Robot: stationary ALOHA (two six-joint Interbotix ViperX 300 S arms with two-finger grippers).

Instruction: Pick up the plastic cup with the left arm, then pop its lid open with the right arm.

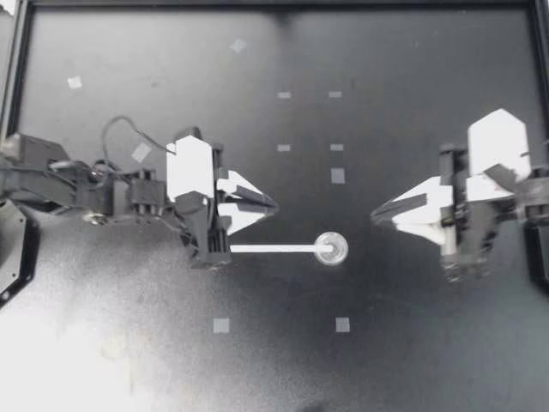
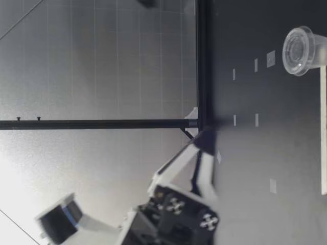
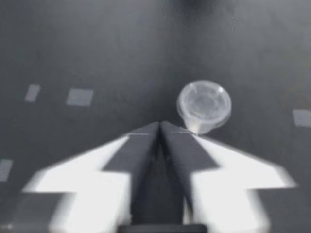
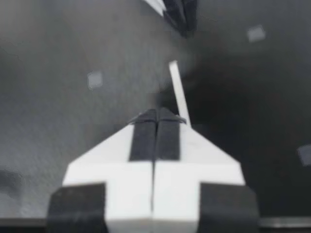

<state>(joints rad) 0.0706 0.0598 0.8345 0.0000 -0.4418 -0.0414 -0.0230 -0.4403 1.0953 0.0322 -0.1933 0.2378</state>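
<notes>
A small clear cup [image 1: 331,249] stands on the black table [image 1: 412,360], with a thin white stick [image 1: 274,249] lying flat from it toward my left arm. My left gripper [image 1: 274,206] is partly open and holds nothing, its tips just short of the cup and to one side of the stick. In the left wrist view the cup [image 3: 204,104] sits slightly beside and ahead of the left gripper [image 3: 159,125]. My right gripper [image 1: 376,215] is shut and empty, pointing at the cup from the other side. The stick [image 4: 179,92] runs ahead of the right gripper [image 4: 156,112]. The low view shows the cup [image 2: 299,51] and stick [image 2: 323,127].
Several small grey tape squares [image 1: 338,175] mark the table. A dark frame [image 1: 274,3] borders its far edge and sides. The low view shows one arm [image 2: 179,214] raised beyond the stick's free end.
</notes>
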